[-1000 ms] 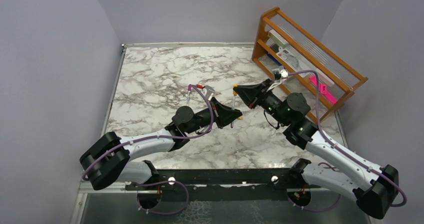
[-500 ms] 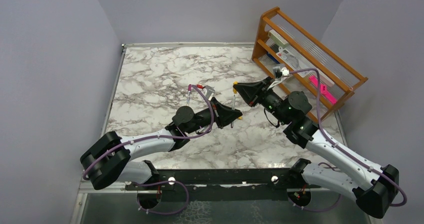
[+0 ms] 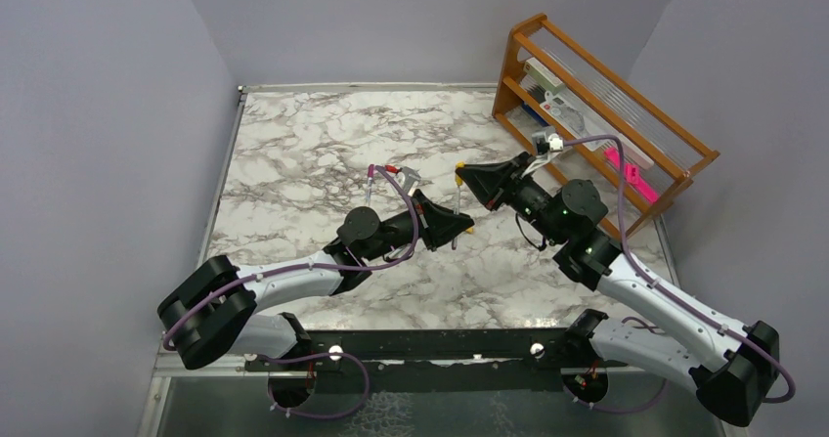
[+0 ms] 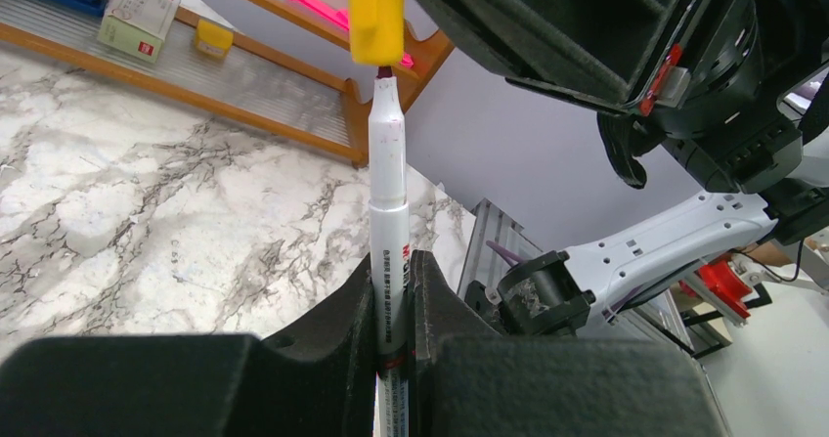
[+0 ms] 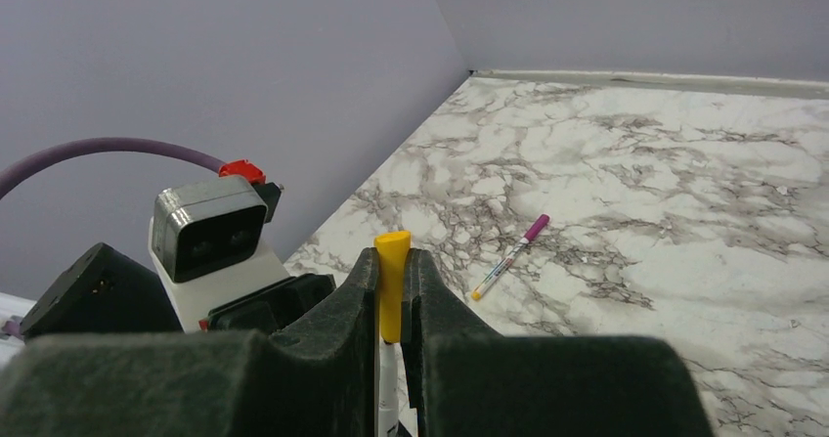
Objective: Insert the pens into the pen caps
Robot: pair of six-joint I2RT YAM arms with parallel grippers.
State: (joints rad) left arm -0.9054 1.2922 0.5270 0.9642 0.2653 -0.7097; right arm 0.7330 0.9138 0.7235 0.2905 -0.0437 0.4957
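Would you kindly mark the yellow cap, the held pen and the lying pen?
yellow cap [image 4: 376, 17]: left wrist view, its side.
held pen [image 4: 388, 173]: left wrist view, white barrel.
lying pen [image 5: 508, 259]: right wrist view, mid-barrel.

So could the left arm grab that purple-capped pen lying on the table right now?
Probably not now: the left gripper is shut on another pen, tip at the right gripper's yellow cap. Nothing covers the purple-capped pen.

We've got bare marble across the far left of the table [image 3: 293, 134]. The wooden rack [image 3: 508, 75] fills the far right corner. A capped pen [image 5: 510, 256] lies loose there, and the left arm [image 3: 293, 279] and right arm [image 3: 650, 305] crowd the centre.
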